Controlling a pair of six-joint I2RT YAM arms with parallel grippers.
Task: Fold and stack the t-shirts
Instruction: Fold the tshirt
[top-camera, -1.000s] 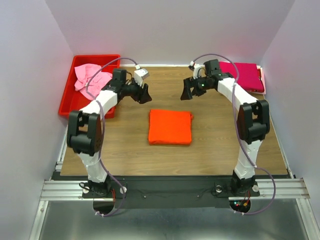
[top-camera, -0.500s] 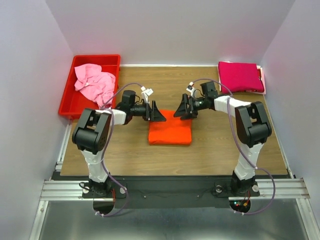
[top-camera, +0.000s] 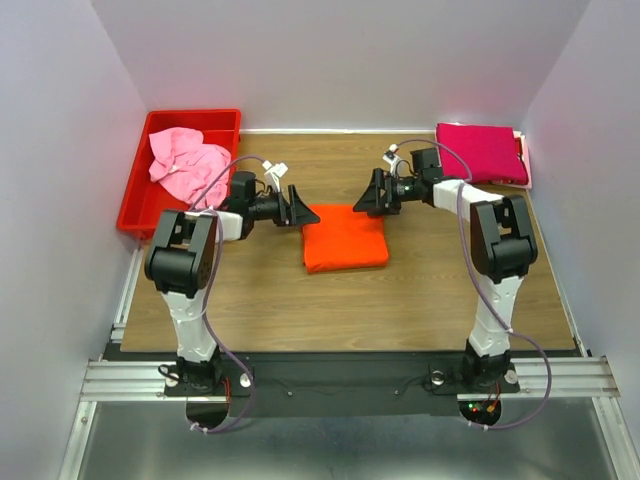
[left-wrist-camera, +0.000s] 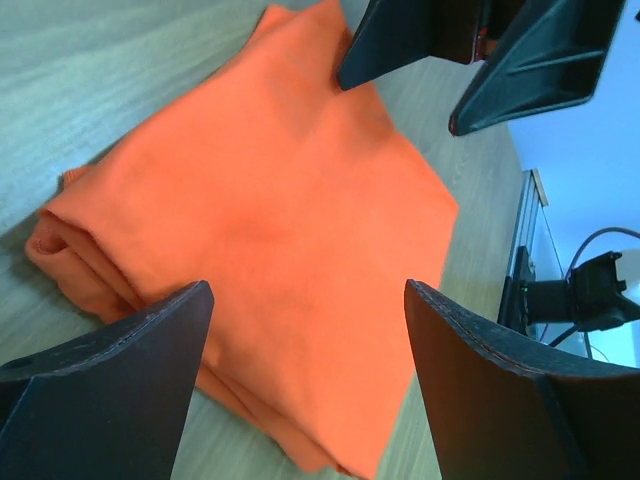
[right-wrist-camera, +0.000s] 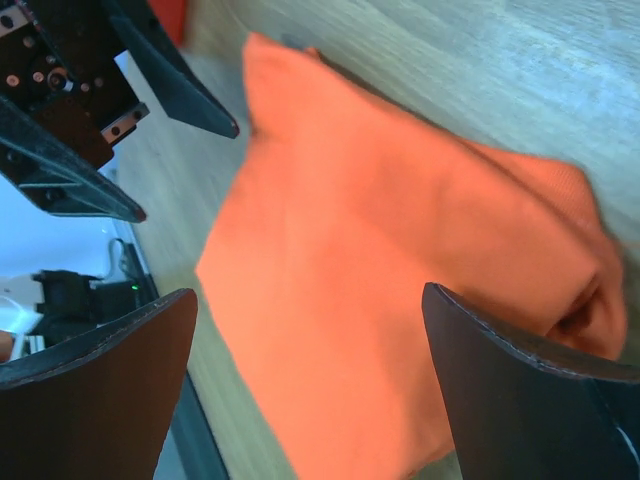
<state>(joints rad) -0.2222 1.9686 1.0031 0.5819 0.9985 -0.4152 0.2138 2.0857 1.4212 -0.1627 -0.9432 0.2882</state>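
We record: left gripper (top-camera: 305, 210) jaws spread wide, empty, at the far left corner of the folded orange t-shirt (top-camera: 345, 238). The right gripper (top-camera: 364, 203) is likewise at its far right corner. The shirt lies mid-tabletop (top-camera: 260, 300), with open wood toward the near edge. Magenta t-shirt (top-camera: 482, 152), folded: far right corner. Pink t-shirt (top-camera: 185, 165), crumpled in the red bin (top-camera: 133, 200): far left.

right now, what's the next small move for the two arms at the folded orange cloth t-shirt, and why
Probably close both on the far corners of the folded orange cloth t-shirt: left gripper and right gripper sit wide open beside them, holding nothing, and the folded magenta cloth t-shirt at far right looks like the stack.
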